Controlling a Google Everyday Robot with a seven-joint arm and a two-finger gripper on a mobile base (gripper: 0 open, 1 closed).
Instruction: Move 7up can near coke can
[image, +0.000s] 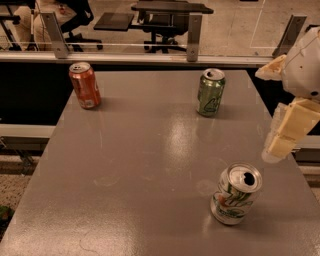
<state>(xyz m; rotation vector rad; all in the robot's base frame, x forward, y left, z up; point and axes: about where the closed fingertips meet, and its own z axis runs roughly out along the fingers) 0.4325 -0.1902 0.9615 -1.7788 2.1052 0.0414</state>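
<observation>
The 7up can, silver-white with green lettering and an orange-red spot, stands upright at the front right of the grey table. The coke can, orange-red with a silver top, stands upright at the far left corner. My gripper hangs at the right edge of the view, above and to the right of the 7up can. Its cream fingers are apart, with nothing between them. It touches no can.
An all-green can with white script stands at the far right of the table. A metal rail with posts runs behind the far edge. Office chairs and desks stand beyond it.
</observation>
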